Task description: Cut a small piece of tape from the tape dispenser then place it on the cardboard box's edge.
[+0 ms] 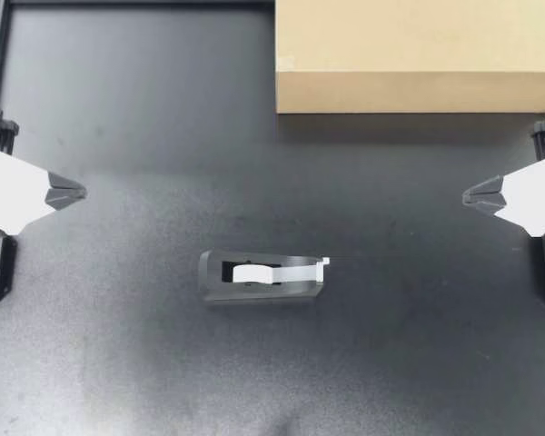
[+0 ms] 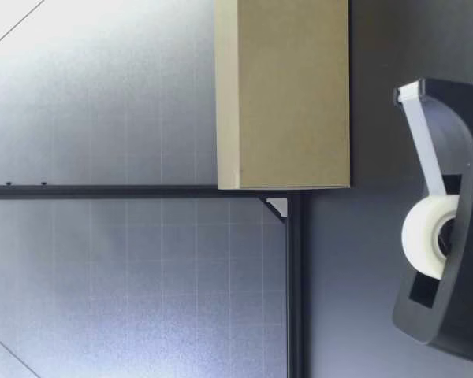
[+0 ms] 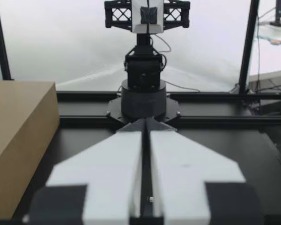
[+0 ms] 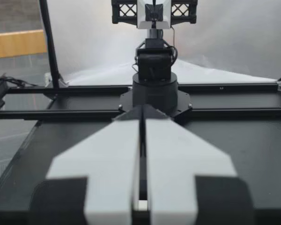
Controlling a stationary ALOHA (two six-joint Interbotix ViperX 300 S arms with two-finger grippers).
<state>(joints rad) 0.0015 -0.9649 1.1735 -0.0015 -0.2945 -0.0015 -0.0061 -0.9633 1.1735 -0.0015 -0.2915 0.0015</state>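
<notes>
Objects: one tape dispenser (image 1: 262, 276), one box (image 1: 418, 54)

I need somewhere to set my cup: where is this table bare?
The table is bare beside the cardboard box on the left arm's side, between the tape dispenser and the left hand or right hand, and past the dispenser away from the box. Only the box's corner is crowded.

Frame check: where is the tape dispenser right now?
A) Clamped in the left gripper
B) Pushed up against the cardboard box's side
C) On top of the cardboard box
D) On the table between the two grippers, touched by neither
D: in the top view the tape dispenser sits alone on the table, clear of the left gripper, the right gripper and the cardboard box.
</notes>
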